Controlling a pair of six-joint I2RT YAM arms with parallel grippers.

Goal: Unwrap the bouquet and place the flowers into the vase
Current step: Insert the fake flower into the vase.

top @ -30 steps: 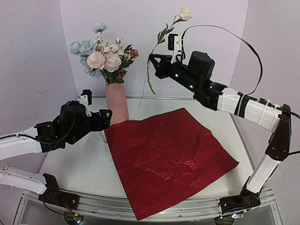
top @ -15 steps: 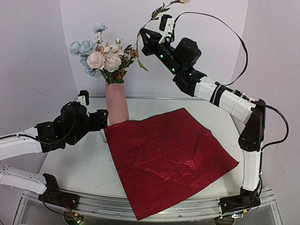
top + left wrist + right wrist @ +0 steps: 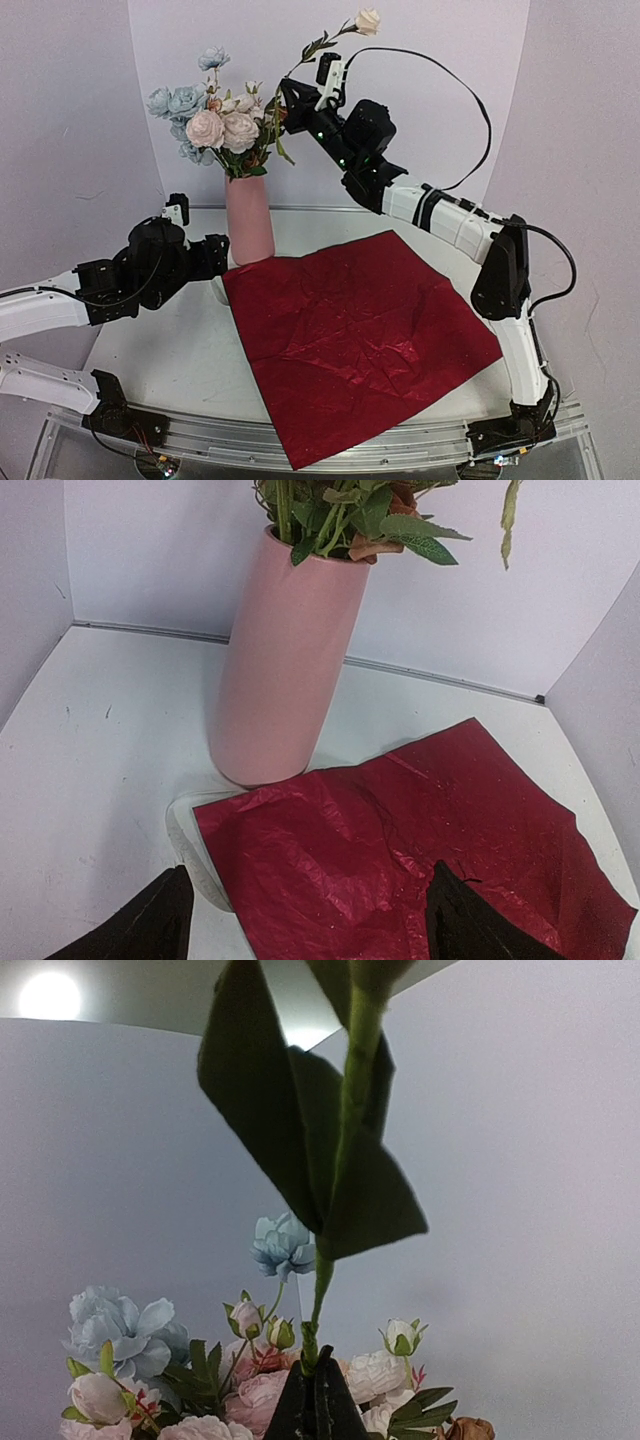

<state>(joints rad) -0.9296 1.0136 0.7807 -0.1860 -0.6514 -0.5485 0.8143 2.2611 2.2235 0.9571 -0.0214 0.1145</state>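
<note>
Right gripper [image 3: 287, 102] is swinging left, clamping a rose stem [image 3: 352, 1070] above and right of the vase [image 3: 249, 220] at the table's [image 3: 170, 350] back edge | left gripper [image 3: 300, 935] is hovering, jaws apart | risk: stem snagging seated flowers [image 3: 222, 128], missing the vase

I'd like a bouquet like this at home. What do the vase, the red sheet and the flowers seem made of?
Vase: probably ceramic or plastic, matte pink, no glare.
Red sheet: thin paper or foil, crinkled, faintly glittering.
Flowers: likely fabric and plastic, going by the flat, even-edged leaves; uncertain.
</note>
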